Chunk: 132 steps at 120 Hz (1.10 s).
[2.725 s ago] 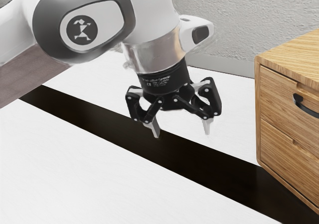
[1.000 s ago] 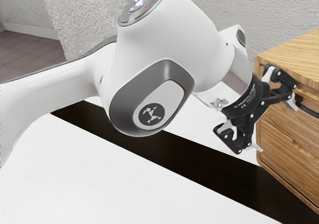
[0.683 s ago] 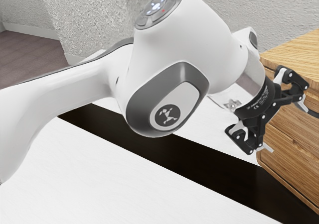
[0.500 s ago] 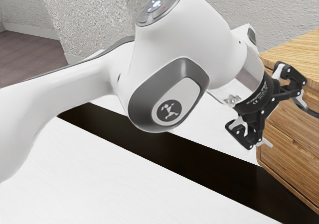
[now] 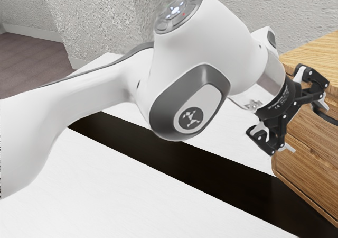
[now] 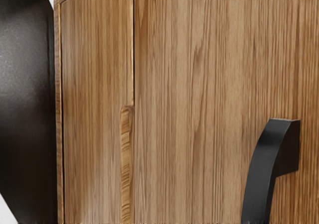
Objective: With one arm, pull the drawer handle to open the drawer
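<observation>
open claw at the drawer front

the franka arm's black gripper (image 5: 309, 129) faces the wooden cabinet (image 5: 309, 169) at the exterior view's right, fingers spread wide and gripping nothing. the black drawer handle (image 6: 268, 170) lies by the upper fingertip, ungrasped.

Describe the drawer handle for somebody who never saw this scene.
Find the wooden cabinet at the exterior view's right. On its upper drawer front sits the handle, a curved black bar, the only dark piece on the wood.
</observation>
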### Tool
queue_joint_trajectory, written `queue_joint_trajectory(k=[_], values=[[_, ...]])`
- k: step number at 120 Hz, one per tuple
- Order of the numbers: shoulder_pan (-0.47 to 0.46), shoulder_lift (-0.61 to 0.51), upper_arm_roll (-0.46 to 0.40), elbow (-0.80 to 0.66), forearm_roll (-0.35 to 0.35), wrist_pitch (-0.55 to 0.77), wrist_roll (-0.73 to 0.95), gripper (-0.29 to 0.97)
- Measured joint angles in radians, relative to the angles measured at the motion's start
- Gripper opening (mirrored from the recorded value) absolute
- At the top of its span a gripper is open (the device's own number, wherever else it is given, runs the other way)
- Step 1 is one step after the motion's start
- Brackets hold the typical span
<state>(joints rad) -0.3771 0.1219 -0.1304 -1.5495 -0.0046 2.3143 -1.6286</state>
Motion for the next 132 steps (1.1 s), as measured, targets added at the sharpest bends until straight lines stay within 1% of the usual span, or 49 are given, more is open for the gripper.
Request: queue_joint_trajectory(k=[70, 132], values=[[-0.011, 0.019, 0.001, -0.023, -0.007, 0.019, 0.005, 0.68], [-0.015, -0.102, 0.008, -0.174, -0.010, 0.043, 0.002, 0.68]])
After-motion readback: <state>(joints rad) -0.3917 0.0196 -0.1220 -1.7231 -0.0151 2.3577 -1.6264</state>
